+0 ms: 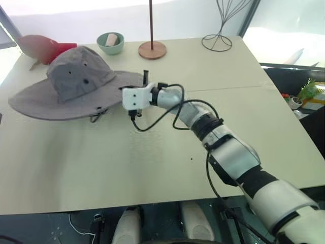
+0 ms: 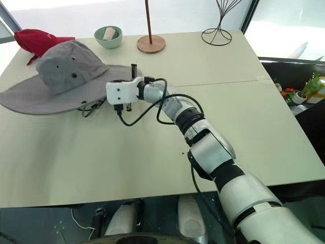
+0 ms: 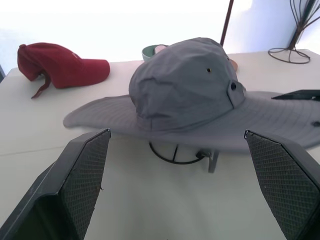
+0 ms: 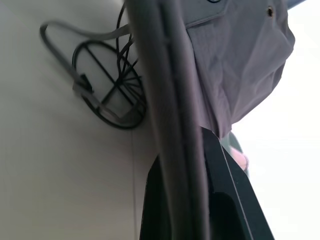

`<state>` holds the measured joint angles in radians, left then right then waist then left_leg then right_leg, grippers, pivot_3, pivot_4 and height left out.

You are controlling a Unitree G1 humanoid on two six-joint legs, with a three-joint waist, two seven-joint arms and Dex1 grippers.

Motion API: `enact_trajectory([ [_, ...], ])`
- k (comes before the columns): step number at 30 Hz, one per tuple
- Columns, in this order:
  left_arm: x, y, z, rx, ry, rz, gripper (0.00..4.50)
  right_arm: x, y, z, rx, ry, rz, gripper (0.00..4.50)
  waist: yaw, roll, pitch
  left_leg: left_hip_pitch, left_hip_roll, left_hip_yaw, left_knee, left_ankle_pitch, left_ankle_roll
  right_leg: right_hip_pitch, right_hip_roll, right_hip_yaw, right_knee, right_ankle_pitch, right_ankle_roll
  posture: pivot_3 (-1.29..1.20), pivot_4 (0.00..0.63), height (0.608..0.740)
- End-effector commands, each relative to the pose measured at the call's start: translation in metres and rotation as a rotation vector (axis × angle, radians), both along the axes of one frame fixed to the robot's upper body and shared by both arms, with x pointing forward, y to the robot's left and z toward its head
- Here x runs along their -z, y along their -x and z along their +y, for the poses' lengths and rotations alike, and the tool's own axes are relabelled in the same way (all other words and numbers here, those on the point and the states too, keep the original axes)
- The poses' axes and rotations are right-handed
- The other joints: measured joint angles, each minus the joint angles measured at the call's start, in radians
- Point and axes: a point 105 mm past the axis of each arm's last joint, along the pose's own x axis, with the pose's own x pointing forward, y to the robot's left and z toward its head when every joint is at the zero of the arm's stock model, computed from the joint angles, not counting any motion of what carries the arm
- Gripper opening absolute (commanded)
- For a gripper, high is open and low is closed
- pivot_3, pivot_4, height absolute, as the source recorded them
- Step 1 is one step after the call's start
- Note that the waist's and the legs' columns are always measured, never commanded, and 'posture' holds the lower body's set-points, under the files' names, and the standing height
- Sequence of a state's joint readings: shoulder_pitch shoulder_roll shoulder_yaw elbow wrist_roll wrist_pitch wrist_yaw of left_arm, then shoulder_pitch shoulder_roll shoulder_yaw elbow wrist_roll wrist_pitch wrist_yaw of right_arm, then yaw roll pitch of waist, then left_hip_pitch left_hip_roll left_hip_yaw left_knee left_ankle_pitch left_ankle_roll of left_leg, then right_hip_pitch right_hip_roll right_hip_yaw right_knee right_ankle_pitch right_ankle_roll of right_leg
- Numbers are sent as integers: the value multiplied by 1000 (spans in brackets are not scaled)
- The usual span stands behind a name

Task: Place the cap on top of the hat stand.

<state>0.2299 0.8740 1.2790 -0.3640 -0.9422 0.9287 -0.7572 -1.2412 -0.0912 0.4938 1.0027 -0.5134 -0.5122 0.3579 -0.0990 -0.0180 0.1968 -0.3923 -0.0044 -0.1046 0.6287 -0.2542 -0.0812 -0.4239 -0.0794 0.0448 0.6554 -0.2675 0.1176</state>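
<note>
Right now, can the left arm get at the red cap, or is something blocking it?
Probably not straight on. In the left wrist view the left gripper stands open facing the grey hat, which sits on the wire stand. The red cap lies beyond the brim, off to one side.

Head cams look down over table (image 1: 167, 168); both wrist cams sit close on cap (image 3: 190, 85).

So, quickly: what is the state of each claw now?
Left claw: open, holding nothing.
Right claw: shut on the brim of the cap.
</note>
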Motion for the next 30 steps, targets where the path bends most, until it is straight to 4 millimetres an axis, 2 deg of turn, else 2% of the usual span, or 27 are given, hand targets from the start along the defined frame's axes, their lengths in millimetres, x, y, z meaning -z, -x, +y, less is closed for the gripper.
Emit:
enact_trajectory([
  [1, -11, 0, 0, 4, -35, -27, 4500, -17, 1, 3, -4, -14, -131, 56, 0, 0, 0, 0, 0, 0, 0, 0, 0, 0, 0, 0, 0, 0, 0, 0, 150, 740],
  [4, -12, -3, 1, 9, -35, -26, 4500, -20, -1, 1, 13, 2, -199, 56, 0, 0, 0, 0, 0, 0, 0, 0, 0, 0, 0, 0, 0, 0, 0, 0, 150, 740],
  [5, -12, -3, 1, 12, -35, -25, 4500, -21, -3, 0, 19, 40, -274, 56, 1, 0, 0, 0, 0, 0, 0, 0, 0, 0, 0, 0, 0, 0, 0, 0, 150, 740],
  [8, -13, -6, 1, 18, -37, -22, 4500, -15, -4, -2, 22, 93, -372, 56, 3, 0, 0, 0, 0, 0, 0, 0, 0, 0, 0, 0, 0, 0, 0, 0, 150, 740],
  [17, -14, -8, 3, 26, -46, -13, 4500, 11, 6, 15, 0, 31, -319, 56, -3, -1, 0, 0, 0, 0, -1, 0, 0, 0, 0, 0, 0, 0, 0, 0, 150, 740],
  [23, -17, -7, 3, 27, -58, -12, 4500, 16, 4, 16, 32, -21, -260, 56, -3, -1, 0, 0, 0, 0, -1, 0, 0, 0, 0, 0, 0, 0, 0, 0, 150, 740],
  [30, -19, -8, 2, 32, -65, -13, 4500, 17, 0, 15, 58, 16, -310, 56, -3, -1, 0, 0, 0, 0, -1, 0, 0, 0, 0, 0, 0, 0, -1, 0, 150, 740],
])
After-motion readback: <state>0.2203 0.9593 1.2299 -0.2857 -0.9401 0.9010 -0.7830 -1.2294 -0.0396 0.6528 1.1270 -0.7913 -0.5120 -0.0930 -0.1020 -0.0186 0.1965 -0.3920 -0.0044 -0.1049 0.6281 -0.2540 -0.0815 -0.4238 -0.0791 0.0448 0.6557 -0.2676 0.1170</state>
